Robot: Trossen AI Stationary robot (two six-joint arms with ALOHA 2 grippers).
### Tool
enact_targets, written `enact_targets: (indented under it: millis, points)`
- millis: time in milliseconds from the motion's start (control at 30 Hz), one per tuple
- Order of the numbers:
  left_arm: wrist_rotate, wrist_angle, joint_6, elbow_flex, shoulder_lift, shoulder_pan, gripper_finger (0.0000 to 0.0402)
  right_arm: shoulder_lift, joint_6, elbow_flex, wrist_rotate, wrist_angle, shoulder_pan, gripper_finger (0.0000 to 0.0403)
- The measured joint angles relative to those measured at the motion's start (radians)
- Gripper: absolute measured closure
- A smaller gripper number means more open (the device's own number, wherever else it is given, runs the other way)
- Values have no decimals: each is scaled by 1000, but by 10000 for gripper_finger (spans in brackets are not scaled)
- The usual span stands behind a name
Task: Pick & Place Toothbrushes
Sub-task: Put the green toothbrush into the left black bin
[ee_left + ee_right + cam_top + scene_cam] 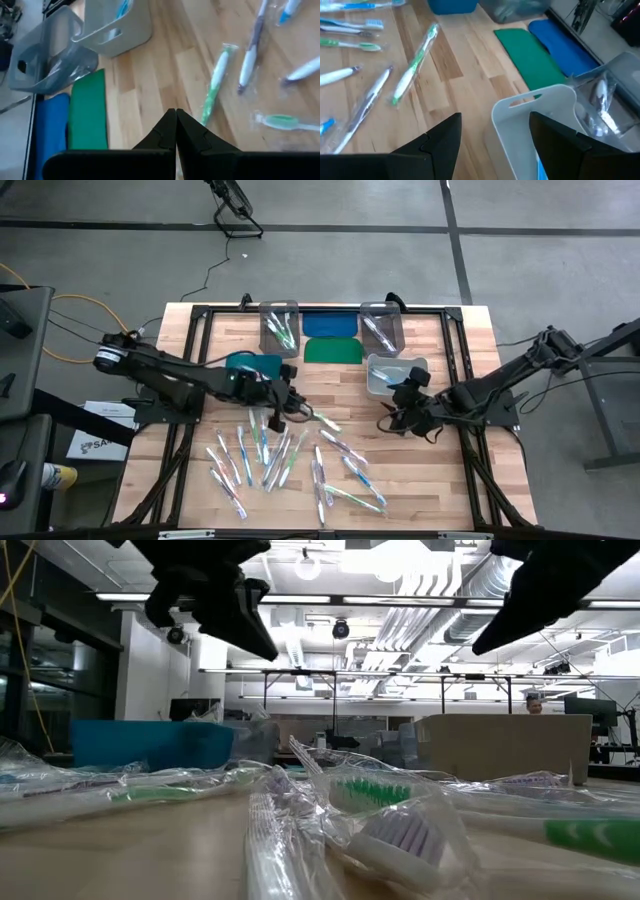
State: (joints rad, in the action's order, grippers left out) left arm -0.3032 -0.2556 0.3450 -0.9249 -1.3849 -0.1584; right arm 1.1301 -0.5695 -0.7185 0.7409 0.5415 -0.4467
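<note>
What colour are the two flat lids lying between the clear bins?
One blue lid and one green lid, side by side; clearest in the high view.

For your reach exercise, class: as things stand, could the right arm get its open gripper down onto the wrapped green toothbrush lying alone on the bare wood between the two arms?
Probably yes. The right gripper is open, and the green toothbrush lies alone on bare wood ahead of it. The white bin stands close, off to one side, and the left gripper hovers near the toothbrush's left end.

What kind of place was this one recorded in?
Likely a robotics lab or workshop in an open industrial hall: a wooden worktable on bare concrete floor, exposed ceiling ducts and strip lights, and a person at desks behind.
</note>
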Motion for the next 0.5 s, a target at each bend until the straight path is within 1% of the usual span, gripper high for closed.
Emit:
enact_targets:
  millis: [67,133,200,267,333,400,500]
  points:
    - [6,-43,-1,5,-2,21,401,0,6,0,-43,1,15,176]
    - [15,-53,3,6,-37,37,399,0,-3,0,-81,3,27,176]
    - [58,-59,26,7,-68,59,384,0,-7,0,-96,2,34,176]
    - [128,-25,92,5,-101,76,359,0,-7,0,-94,3,35,176]
    - [167,-23,179,3,-141,81,326,0,-7,0,-94,1,35,176]
    - [180,-32,260,4,-182,80,290,0,-6,0,-94,1,35,176]
    - [184,-27,320,2,-227,80,246,0,-12,0,-104,0,35,176]
